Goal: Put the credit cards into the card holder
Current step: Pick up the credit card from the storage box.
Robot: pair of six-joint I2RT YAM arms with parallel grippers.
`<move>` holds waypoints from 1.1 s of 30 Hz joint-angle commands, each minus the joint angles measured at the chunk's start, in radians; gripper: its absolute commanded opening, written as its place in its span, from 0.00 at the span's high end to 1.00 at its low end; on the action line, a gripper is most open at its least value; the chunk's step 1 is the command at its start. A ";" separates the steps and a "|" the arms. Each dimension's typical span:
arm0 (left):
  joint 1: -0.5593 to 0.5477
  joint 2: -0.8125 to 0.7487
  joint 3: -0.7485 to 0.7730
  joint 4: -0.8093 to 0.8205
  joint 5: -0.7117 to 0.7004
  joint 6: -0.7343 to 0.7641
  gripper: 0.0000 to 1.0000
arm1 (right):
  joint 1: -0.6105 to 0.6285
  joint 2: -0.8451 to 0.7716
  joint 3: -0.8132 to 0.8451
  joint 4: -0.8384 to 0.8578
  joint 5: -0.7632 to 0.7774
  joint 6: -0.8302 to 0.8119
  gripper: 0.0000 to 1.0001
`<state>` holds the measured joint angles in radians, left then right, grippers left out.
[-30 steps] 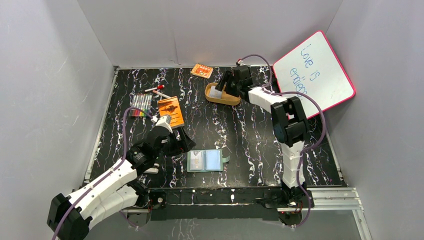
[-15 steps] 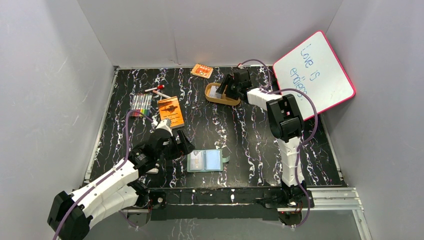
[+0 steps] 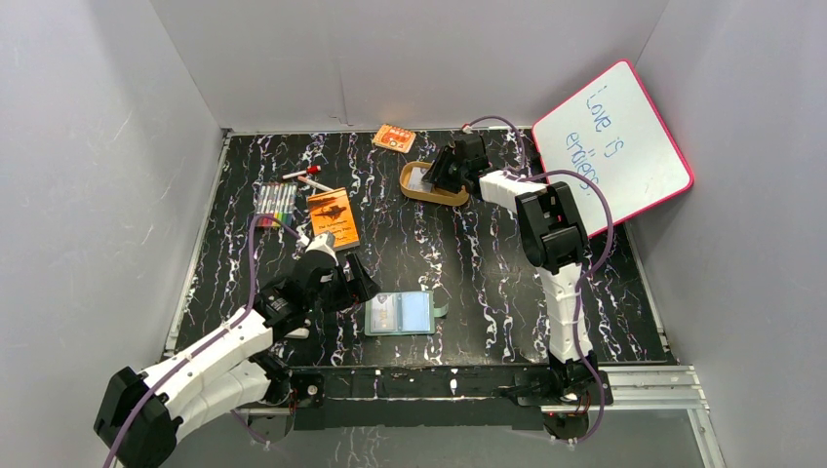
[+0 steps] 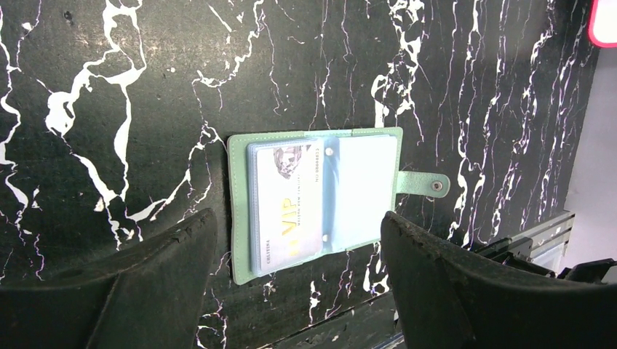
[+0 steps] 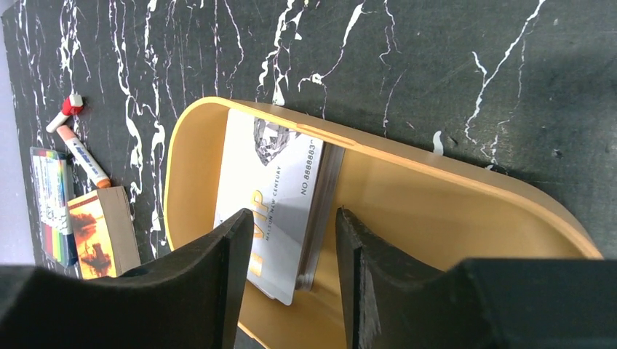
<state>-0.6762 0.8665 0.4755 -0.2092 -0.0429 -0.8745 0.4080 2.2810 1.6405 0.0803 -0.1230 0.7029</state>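
The green card holder (image 3: 400,313) lies open near the table's front edge, with one pale card (image 4: 284,207) in its left clear pocket and its snap tab (image 4: 422,184) to the right. My left gripper (image 3: 357,283) is open and empty just left of it; in the left wrist view (image 4: 297,222) its jaws frame the holder from above. A stack of pale credit cards (image 5: 269,174) leans in the tan tray (image 5: 436,211) at the back. My right gripper (image 5: 291,214) is open, with one finger on each side of the stack's near edge; it also shows in the top view (image 3: 441,174).
An orange booklet (image 3: 333,216), a pack of markers (image 3: 276,203) and a red-capped pen (image 3: 305,175) lie at the back left. An orange packet (image 3: 393,137) lies by the back wall. A pink-framed whiteboard (image 3: 610,141) leans at the right.
My right gripper has lowered over the tray and its cards. My left gripper has edged a little toward the card holder. The holder has not moved.
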 commanded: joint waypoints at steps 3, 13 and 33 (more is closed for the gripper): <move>0.000 0.009 0.003 0.004 -0.012 0.004 0.21 | -0.003 0.005 0.044 -0.008 0.014 -0.018 0.52; 0.000 0.008 0.003 0.001 -0.012 0.002 0.21 | -0.006 -0.037 -0.013 0.017 0.020 -0.021 0.63; 0.000 0.006 0.004 -0.003 -0.002 -0.018 0.22 | -0.021 -0.116 -0.091 0.057 0.005 -0.023 0.80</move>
<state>-0.6762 0.8791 0.4755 -0.2096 -0.0444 -0.8864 0.3927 2.2242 1.5616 0.1097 -0.1196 0.6994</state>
